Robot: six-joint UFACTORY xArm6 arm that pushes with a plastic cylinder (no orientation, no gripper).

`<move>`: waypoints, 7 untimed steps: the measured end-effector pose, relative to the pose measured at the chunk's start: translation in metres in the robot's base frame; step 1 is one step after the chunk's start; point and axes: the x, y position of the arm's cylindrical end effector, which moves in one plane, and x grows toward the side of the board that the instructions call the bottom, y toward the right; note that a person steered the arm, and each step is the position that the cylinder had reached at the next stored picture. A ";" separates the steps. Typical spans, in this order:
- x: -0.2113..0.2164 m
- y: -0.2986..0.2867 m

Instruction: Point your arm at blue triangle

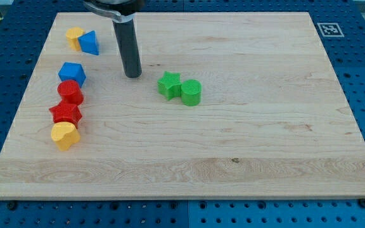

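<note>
The blue triangle [90,42] lies near the view's top left on the wooden board [246,139], touching a yellow block [75,38] on its left. My tip [132,75] rests on the board to the right of and below the blue triangle, clearly apart from it. The rod rises from the tip toward the view's top.
A blue block [72,73], a red round block [70,92], a red star [65,113] and a yellow heart [64,135] form a column at the left. A green star [168,84] touches a green round block [191,92] to the right of my tip.
</note>
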 end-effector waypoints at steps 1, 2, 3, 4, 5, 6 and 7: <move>-0.007 0.000; -0.008 -0.004; -0.011 -0.024; -0.013 -0.050; -0.020 -0.067; -0.031 -0.077; -0.032 -0.077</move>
